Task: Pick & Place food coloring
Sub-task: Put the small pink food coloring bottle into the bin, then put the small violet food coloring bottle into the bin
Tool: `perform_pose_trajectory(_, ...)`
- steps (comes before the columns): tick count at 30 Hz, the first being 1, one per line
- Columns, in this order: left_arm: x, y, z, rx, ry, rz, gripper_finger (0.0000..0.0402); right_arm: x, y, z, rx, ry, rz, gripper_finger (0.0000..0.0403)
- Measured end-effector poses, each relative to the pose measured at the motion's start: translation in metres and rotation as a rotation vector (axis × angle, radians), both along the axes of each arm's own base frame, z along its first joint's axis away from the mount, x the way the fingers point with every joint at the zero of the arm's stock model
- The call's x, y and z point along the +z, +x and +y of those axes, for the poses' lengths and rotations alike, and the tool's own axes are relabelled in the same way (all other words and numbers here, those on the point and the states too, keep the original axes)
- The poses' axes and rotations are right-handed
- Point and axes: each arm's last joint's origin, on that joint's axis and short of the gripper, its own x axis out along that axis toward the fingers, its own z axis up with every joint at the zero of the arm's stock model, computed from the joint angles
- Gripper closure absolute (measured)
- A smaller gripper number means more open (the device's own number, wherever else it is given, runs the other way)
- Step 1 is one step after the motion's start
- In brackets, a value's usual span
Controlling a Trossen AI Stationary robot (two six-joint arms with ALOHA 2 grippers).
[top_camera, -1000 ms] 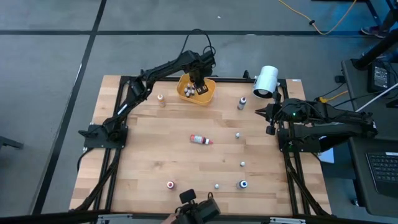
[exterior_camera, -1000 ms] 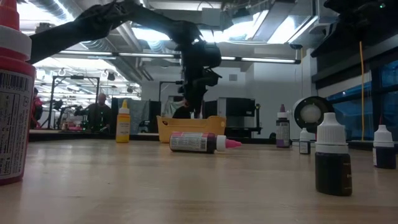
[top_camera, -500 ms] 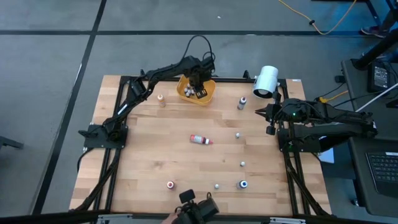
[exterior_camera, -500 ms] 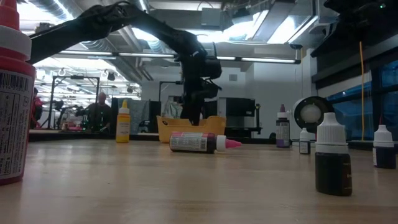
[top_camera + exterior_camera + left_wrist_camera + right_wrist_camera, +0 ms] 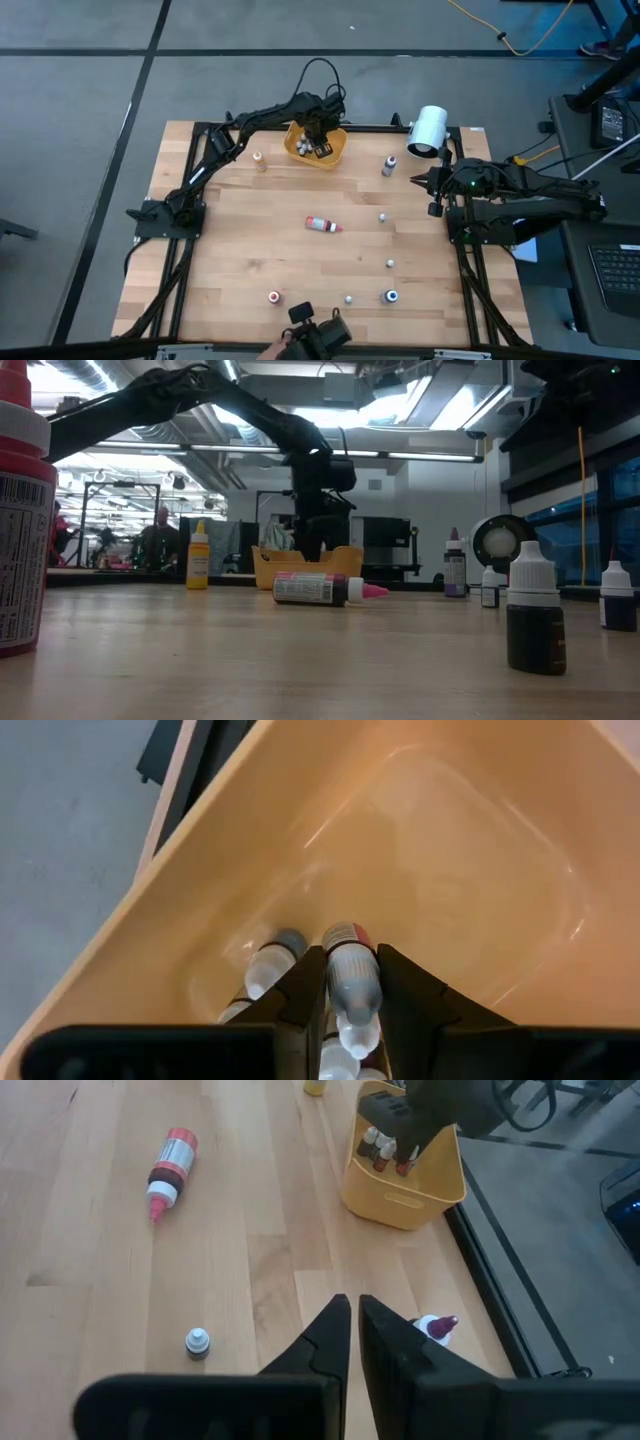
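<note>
The orange bowl (image 5: 335, 152) stands at the table's far edge with several tiny food coloring bottles (image 5: 268, 960) lying in it. My left gripper (image 5: 320, 143) reaches down into the bowl (image 5: 470, 890), shut on one small bottle with a grey top (image 5: 350, 982). In the low view its fingers sink behind the bowl's wall (image 5: 305, 565). My right gripper (image 5: 432, 192) waits at the table's right edge, its fingers shut (image 5: 350, 1330) on nothing. More food coloring bottles are spread over the table, among them a pink-tipped one lying on its side (image 5: 323, 224). My left gripper pinches the small bottle between its two fingers (image 5: 305, 995), on the grey part (image 5: 352, 990) of it. The fingers come steeply from above into the bowl and lie along the bottle. Its red-rimmed end (image 5: 345, 934) points at the bowl's floor; whether it touches there, I cannot tell.
A big white cylinder (image 5: 428, 130) lies at the far right. A yellow bottle (image 5: 260, 160) stands left of the bowl, a purple-topped one (image 5: 388, 165) right of it. Small bottles stand at the middle right (image 5: 382, 217) and near the front edge (image 5: 391, 296) (image 5: 274, 296).
My left gripper has gone down into the orange bowl with the bottle still between its fingers; most of the drop came early, then it nearly stopped. The bowl and the other bottles have stayed where they were.
</note>
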Motion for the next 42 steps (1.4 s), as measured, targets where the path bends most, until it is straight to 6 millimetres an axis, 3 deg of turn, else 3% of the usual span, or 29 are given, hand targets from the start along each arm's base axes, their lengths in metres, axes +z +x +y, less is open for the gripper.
perform_pose_trajectory(16,-0.019,0.004,0.000,-0.008,-0.025,0.037,0.0330,0.000,0.000,0.000,0.002,-0.002,0.001,0.0373)
perform_pose_trajectory(31,-0.013,0.004,0.000,-0.010,-0.012,0.036,0.0266,0.000,0.000,0.000,0.029,-0.039,0.017,0.0373)
perform_pose_trajectory(37,0.006,0.004,-0.002,-0.014,-0.019,0.028,0.0250,0.000,0.000,0.000,0.029,-0.039,0.017,0.0373)
perform_pose_trajectory(42,0.052,0.004,-0.013,-0.034,-0.013,-0.059,0.0247,0.000,0.000,0.000,0.030,-0.039,0.017,0.0373)
